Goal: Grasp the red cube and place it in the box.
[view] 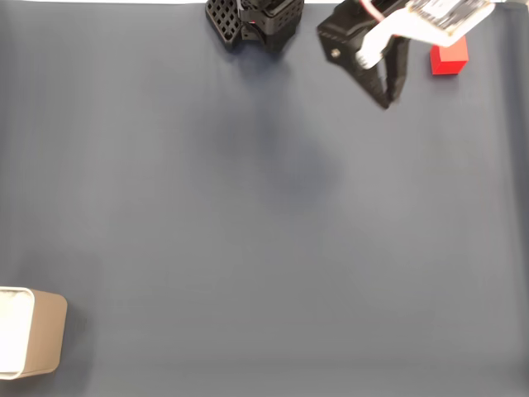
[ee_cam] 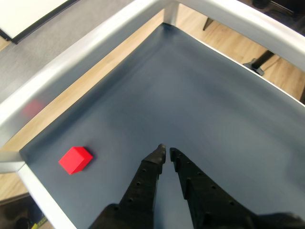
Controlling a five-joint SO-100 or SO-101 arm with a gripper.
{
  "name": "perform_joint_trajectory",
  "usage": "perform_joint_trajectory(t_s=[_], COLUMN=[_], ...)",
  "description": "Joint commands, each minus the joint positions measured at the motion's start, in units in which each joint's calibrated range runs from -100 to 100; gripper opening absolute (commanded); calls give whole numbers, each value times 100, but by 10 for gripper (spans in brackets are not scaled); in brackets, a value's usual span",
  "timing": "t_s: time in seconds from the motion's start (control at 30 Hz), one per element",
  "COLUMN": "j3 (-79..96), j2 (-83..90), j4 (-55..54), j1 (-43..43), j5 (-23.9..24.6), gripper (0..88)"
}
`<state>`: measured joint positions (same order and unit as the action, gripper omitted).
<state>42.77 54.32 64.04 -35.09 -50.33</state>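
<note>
we see the gripper (ee_cam: 167, 153) nearly closed and empty, near the cube (ee_cam: 75, 159) but not over it; the box (view: 41, 343) waits well apart, so grasping comes first

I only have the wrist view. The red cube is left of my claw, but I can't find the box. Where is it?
Observer: In the fixed view the box sits in the bottom-left corner of the dark mat, cut off by the picture's left edge.
Operator: How does that lie relative to the cube?
Observer: The red cube is at the top right there, so the box is in the diagonally opposite corner.
Operator: And the arm's base?
Observer: The base stands at the middle of the top edge, left of the cube in that view.
</note>
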Motion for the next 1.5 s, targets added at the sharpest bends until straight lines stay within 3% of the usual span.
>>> perform_joint_trajectory(t_s=[0.0, 0.5, 0.67, 1.47], j3=[-353, -235, -235, 48], j2=[88, 478, 461, 123], j4=[153, 563, 547, 235], j1=[-561, -2166, -2500, -2805], j5=[-10, -137, -220, -840], gripper=[0, 2, 41, 263])
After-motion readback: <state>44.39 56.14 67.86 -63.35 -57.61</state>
